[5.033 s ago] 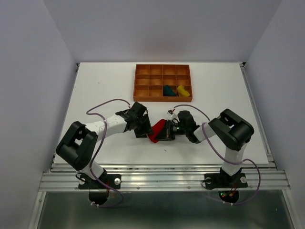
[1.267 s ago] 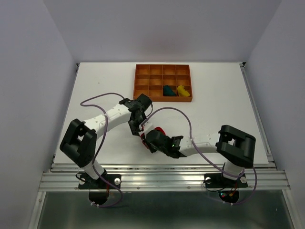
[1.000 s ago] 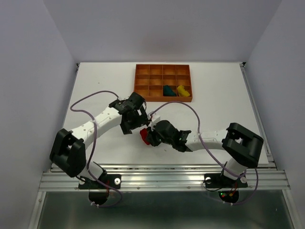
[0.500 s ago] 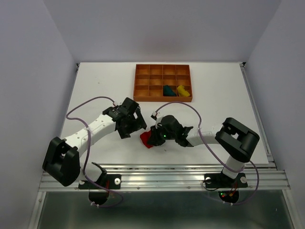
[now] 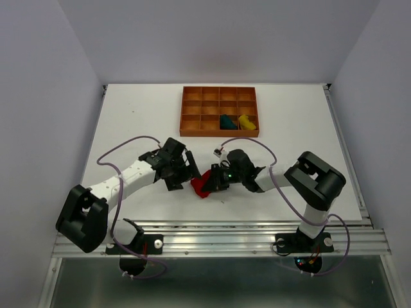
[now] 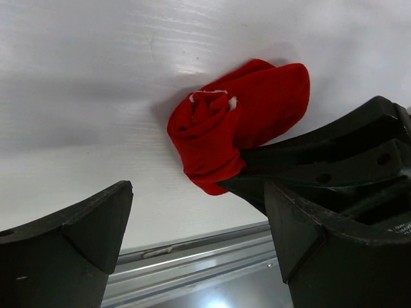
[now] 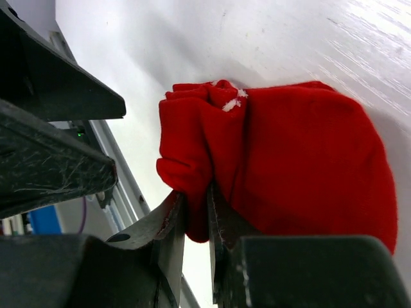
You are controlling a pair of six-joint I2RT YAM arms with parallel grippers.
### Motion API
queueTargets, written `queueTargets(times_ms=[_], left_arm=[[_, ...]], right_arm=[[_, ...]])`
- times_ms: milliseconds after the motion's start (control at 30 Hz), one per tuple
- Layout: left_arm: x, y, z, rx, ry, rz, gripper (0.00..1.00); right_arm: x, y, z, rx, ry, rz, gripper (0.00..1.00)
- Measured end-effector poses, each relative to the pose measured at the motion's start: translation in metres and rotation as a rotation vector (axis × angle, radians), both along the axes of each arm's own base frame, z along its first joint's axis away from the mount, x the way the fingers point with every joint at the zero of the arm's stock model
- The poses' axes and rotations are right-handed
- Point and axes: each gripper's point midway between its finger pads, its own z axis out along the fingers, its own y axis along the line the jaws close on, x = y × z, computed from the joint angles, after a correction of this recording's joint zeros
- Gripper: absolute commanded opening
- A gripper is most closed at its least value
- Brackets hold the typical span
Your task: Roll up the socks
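Right gripper (image 7: 196,215) was nearly closed, pinching a fold of the red sock (image 7: 289,160) low on its near edge. Thin bite, only a little fabric between the jaws.

The red sock lay on the white table (image 5: 128,115), toward the near edge and between the two arms. It looked half rolled. One end was bunched into a tight curl with white flecks of lining showing. The other end was a loose rounded flap, not tucked in.

Left gripper (image 5: 182,174) was wide open and held nothing. It sat just beside the red sock on the curled-end side, jaws facing it, no contact visible.

Farther back, the orange tray (image 5: 219,135) held the teal sock (image 5: 227,121) and the yellow sock (image 5: 245,120). Both were small bundles, in neighbouring compartments of the tray's near row, right side.

Step, my read: rolling the red sock, the last one, mid-roll. The other two looked finished and stowed.

Next move likely calls for the left gripper to close on the curled end and hold it, so that the right can let go, regrip the flap and wrap it over. The pinch was shallow, so the curl could spring open if released before the other side had hold.
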Motion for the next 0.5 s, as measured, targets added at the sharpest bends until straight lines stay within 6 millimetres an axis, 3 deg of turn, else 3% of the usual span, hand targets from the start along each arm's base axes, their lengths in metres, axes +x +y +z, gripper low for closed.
queueTargets(times_ms=[167,500], left_arm=[[0.005,-0.013,0.001,-0.054,-0.026,-0.047,0.92],[0.004,-0.025,-0.027,-0.061,0.031,-0.127,0.82]], right_arm=[[0.007,-0.013,0.0,0.023,0.062,-0.035,0.05],[0.01,-0.017,-0.005,0.073,0.18,-0.023,0.06]])
